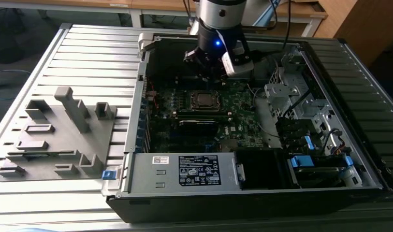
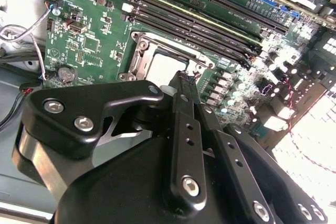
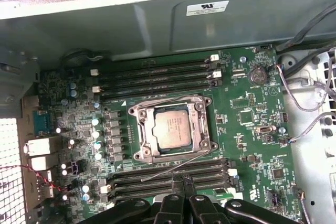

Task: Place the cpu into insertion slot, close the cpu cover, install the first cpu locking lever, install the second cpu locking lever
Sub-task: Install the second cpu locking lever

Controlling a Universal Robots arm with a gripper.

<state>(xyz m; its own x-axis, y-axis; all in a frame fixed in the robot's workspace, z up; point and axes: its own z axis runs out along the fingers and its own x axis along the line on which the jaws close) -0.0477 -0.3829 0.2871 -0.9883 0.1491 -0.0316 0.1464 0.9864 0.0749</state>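
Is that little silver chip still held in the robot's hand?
No: in the first wrist view the cpu already lies flat in the insertion slot on the green board, with the cpu cover framing it.

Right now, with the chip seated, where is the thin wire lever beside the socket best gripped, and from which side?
Probably near its free end: the locking lever is a thin wire lying slanted over the memory slots, clear of the cpu cover. Come from above, with the jaws set crosswise to the wire.
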